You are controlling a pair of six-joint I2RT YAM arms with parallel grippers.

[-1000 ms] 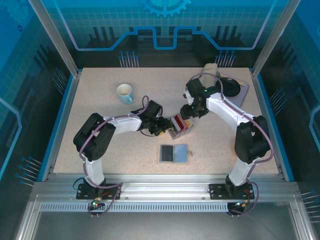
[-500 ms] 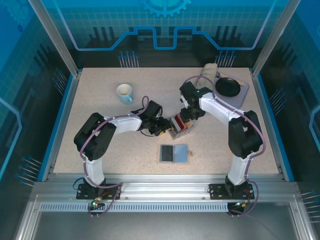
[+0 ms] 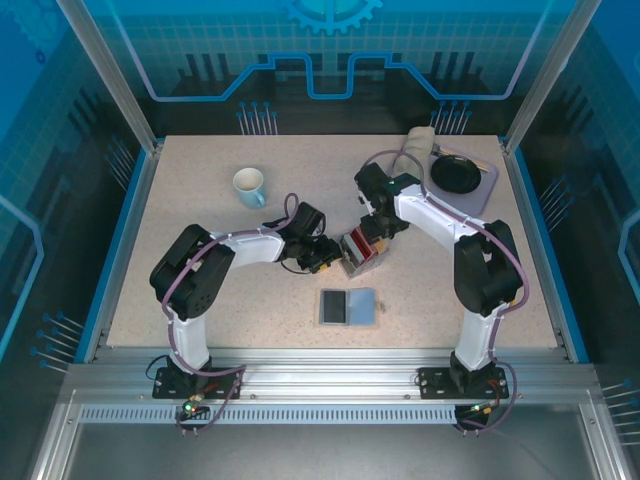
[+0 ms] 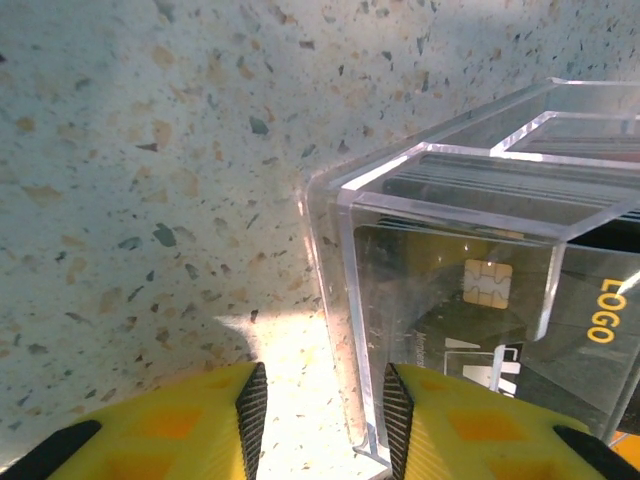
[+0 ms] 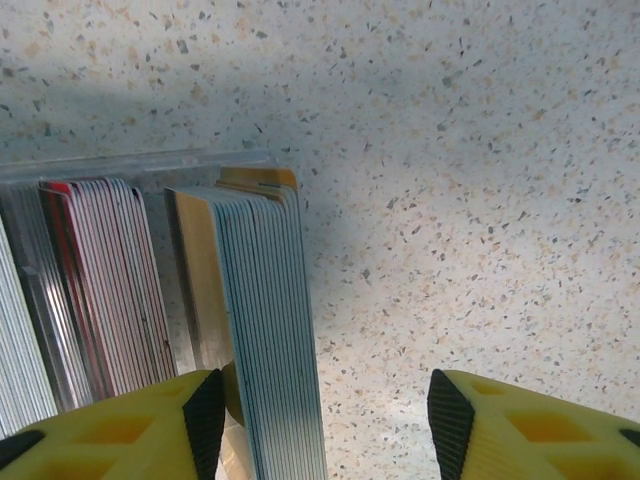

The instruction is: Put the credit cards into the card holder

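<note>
Centrally, the credit cards (image 3: 362, 248) stand on edge in a clear box (image 4: 440, 190). At nine o'clock the left gripper (image 4: 322, 388), jaws partly apart, straddles a box wall. At one o'clock the right gripper (image 5: 318, 395), jaws wide, brackets a card stack. At six o'clock the card holder (image 3: 348, 306) lies open.
</note>
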